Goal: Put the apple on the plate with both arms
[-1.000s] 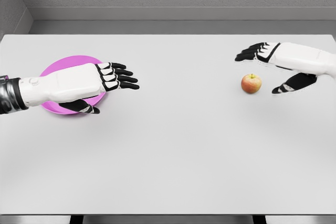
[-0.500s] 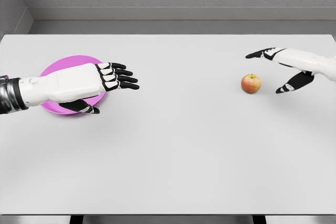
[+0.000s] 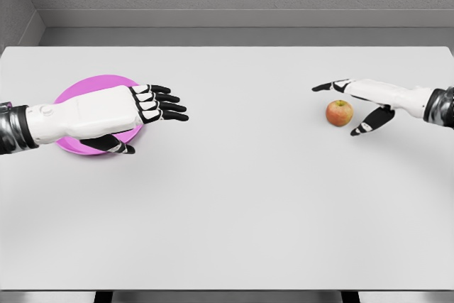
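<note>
Red-yellow apple (image 3: 340,113) is sitting untouched at table's (image 3: 234,204) three o'clock while the right hand (image 3: 360,101), fingers spread, is closing in around it since a second ago; left hand (image 3: 145,108) is idling open over the plate (image 3: 79,90) at nine o'clock, so grasp is pending.

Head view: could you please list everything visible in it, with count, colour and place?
table: one, white, fills most of the view, with a grey wall behind it.
plate: one, pink, on the table at the left, partly covered by the left arm.
apple: one, red and yellow, on the table at the right, between the right hand's fingers and thumb, touching neither as far as shows.
left hand: one, white with black fingers, over the plate's right edge, fingers extended, holding nothing.
right hand: one, white with black fingers, reaching in from the right edge, open around the apple, fingers behind it and thumb in front of it.
</note>
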Controlling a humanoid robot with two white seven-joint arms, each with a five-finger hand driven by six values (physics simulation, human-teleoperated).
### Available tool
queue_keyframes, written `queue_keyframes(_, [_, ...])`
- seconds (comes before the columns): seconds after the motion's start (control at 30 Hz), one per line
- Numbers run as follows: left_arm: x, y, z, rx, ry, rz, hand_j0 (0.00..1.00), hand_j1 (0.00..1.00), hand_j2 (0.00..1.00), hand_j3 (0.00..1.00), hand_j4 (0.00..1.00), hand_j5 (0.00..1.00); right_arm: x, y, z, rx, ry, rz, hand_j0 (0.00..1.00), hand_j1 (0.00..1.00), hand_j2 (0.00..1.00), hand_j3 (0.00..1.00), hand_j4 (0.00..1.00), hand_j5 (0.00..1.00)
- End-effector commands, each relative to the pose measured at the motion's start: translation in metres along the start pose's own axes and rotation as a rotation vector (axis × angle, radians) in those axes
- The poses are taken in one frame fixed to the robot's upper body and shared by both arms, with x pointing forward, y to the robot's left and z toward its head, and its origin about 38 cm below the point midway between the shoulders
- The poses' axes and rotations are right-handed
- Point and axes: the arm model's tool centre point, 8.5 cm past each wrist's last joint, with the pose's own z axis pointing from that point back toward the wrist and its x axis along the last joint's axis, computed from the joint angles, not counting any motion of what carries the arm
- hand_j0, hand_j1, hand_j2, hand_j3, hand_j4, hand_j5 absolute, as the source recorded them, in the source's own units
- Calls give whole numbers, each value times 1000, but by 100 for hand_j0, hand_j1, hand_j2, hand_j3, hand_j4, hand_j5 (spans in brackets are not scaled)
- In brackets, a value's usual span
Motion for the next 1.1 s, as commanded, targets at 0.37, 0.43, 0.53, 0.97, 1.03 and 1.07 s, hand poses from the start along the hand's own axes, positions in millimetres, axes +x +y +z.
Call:
queue_keyframes(0.37, [0,1,0,5,1,6,100,100,100,100,100,100,-20,2,-3,19,76,-13,100,100,100,100,100,100])
queue_keyframes(0.43, [0,1,0,5,1,6,100,100,100,100,100,100,-20,1,-4,21,80,-7,100,100,100,100,100,100])
queue_keyframes(0.53, [0,1,0,5,1,6,100,100,100,100,100,100,-20,3,-7,23,78,-9,100,100,100,100,100,100])
queue_keyframes(0.97, [0,0,0,4,1,5,100,100,100,100,100,100,-20,5,-25,45,90,2,100,100,100,100,100,100])
queue_keyframes(1.03, [0,1,0,5,1,6,100,100,100,100,100,100,-21,5,-24,46,95,-1,100,100,100,100,100,100])
queue_keyframes(1.07, [0,1,0,5,1,6,100,100,100,100,100,100,-22,6,-24,51,101,2,100,100,100,100,100,100])
